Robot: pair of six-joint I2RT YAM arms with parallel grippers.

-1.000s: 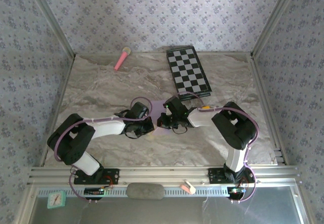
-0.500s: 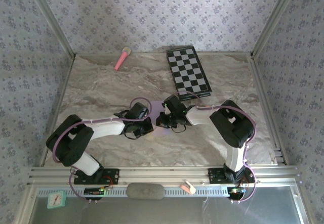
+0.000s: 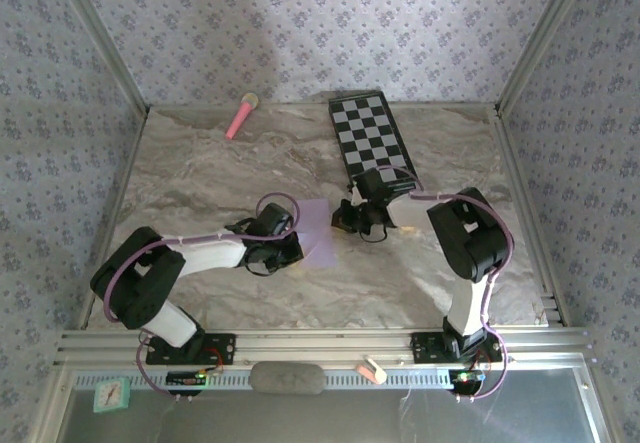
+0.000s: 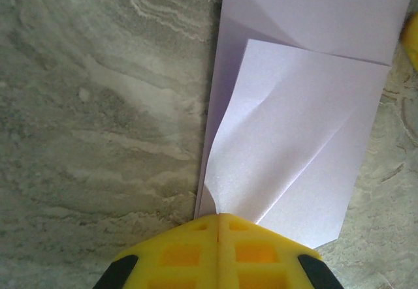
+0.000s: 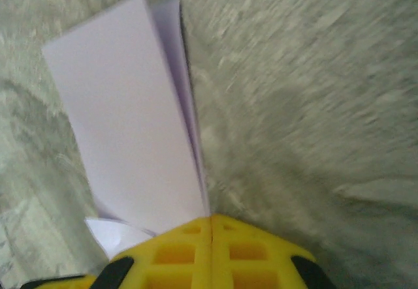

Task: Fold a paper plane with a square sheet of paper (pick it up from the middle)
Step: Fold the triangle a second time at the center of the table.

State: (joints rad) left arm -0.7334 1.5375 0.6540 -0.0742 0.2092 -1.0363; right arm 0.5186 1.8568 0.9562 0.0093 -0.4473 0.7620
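Note:
The square sheet of paper (image 3: 318,231), pale lilac and folded over into layers, lies on the marbled table between the two arms. My left gripper (image 3: 290,250) is shut on its near left edge. In the left wrist view the top layer (image 4: 307,119) curls up into the closed yellow fingertips (image 4: 219,216). My right gripper (image 3: 345,219) is shut just off the sheet's right edge. In the blurred right wrist view the folded edge of the paper (image 5: 124,106) runs right up to the closed tips (image 5: 210,217). Whether they pinch it I cannot tell.
A black-and-white checkered board (image 3: 372,141) lies at the back, just behind the right gripper. A pink stick (image 3: 241,115) rests at the back left by the wall. Metal frame posts and patterned walls close in the table (image 3: 200,173) on three sides.
The right gripper has swung away to the right and back, off the top of the paper, uncovering it. The left gripper has stayed in place, shut on the sheet.

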